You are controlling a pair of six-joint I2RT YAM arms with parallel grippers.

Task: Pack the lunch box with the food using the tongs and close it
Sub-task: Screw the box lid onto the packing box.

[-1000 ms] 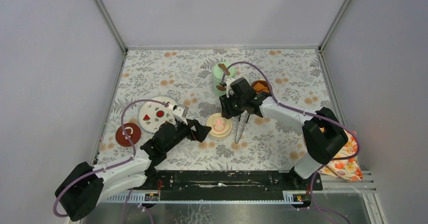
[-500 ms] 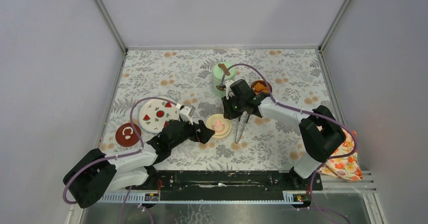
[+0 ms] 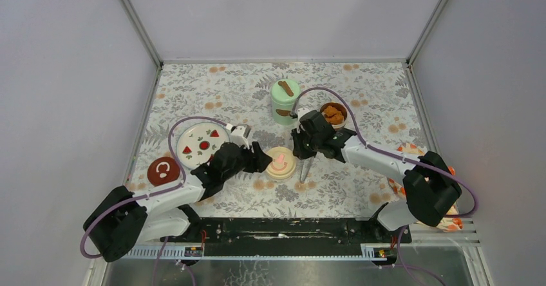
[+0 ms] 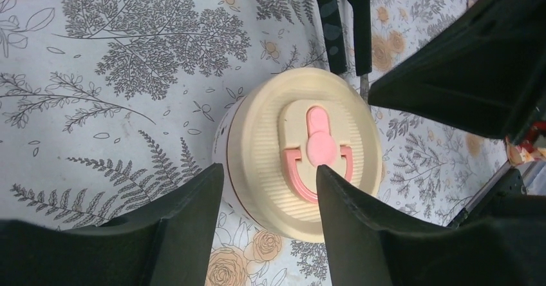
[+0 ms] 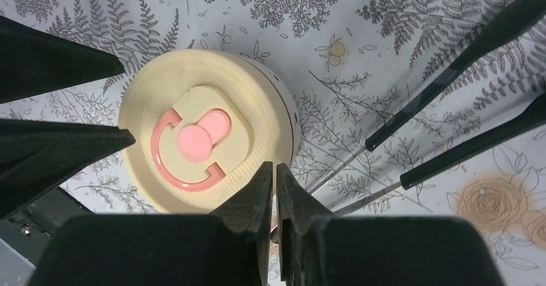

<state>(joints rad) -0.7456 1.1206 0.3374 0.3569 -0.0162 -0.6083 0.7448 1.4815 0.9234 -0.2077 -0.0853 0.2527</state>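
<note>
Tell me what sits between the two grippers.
The cream-lidded bowl, lid on, lies between the left gripper and the right gripper; the top external view shows it.

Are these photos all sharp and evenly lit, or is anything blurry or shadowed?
Top external view: soft, even light, no glare, walls splaying outward at the edges. Left wrist view: cream lid crisp, left gripper's near fingers plain black, detail lost. Right wrist view: lid and tongs sharp, only faint shadows beside them.

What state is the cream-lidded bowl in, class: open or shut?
Shut: the cream lid sits flat over the bowl, whose wall shows just below the lid's rim.
</note>
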